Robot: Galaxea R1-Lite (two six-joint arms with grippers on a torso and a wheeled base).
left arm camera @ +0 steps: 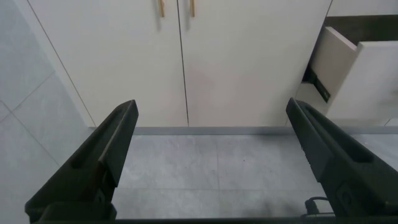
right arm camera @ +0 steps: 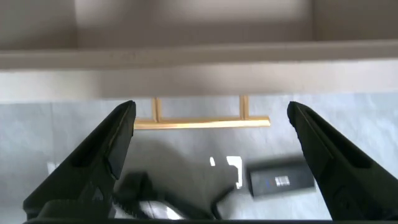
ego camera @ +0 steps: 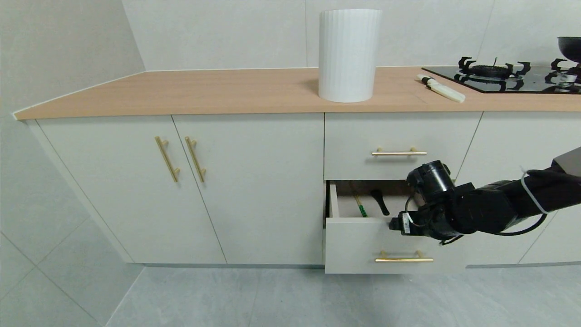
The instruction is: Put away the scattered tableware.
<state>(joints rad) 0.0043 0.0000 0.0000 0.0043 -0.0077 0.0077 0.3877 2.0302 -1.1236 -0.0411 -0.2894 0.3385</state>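
Right jaws spread wide and empty, at the front edge of the open lower drawer (ego camera: 363, 240). Left jaws likewise released, low before the cabinet doors (left arm camera: 186, 62). A black spoon (ego camera: 379, 200) and a thin green-banded stick (ego camera: 360, 205) lie in the drawer. A cream knife (ego camera: 441, 88) rests on the wooden worktop (ego camera: 204, 93) beside the gas hob (ego camera: 499, 77).

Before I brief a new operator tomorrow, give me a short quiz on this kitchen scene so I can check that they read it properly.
1. True or false: the lower drawer is open while the upper drawer is shut.
2. What lies on the countertop between the white ribbed canister and the gas hob? A) a knife B) a plate C) a cup
3. Fill in: the right gripper, at the lower drawer's front, is ____ and holds nothing.

Key: 1 true; 2 A; 3 open.
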